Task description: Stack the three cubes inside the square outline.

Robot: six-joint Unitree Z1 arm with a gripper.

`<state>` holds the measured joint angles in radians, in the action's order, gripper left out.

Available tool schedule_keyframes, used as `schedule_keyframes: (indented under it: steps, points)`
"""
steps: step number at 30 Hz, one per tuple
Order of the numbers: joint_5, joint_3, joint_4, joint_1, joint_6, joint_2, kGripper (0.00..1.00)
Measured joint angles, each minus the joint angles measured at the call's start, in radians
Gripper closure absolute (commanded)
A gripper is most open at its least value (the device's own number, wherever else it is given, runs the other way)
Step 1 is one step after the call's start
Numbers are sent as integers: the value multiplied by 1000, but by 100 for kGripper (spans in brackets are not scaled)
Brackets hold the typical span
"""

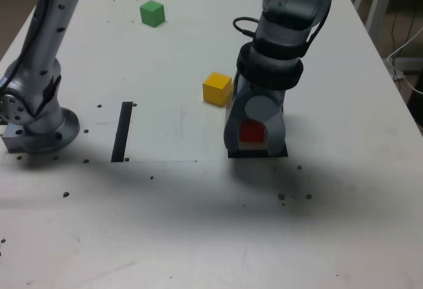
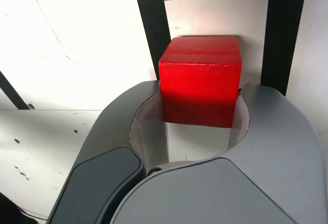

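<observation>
Pincer (image 1: 254,137) clamped on red cube (image 2: 200,80), low over square outline (image 2: 284,34); cube sits above white centre, release straight down.

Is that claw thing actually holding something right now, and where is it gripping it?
Yes: the gripper holds the red cube, its two jaws pressing opposite side faces, low on the cube as the wrist view shows it. It sits over the square outline.
</observation>
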<state>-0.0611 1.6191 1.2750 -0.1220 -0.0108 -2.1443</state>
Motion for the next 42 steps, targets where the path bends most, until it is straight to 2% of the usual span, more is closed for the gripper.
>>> schedule_keyframes:
  steps: [21, 23, 25, 27, 29, 31, 42]
  points:
    - [-1, -16, -45, -3, -4, -13, 70]
    - [0, -18, -49, -3, -4, -13, 62]
    - [2, -19, -51, -3, -4, -13, 44]
    - [3, -20, -53, 0, -3, -13, 22]
    - [4, -23, -54, 4, 2, -14, 8]
    - [5, -27, -57, 8, 6, -17, 4]
    - [9, -40, -57, 22, 8, -19, 2]
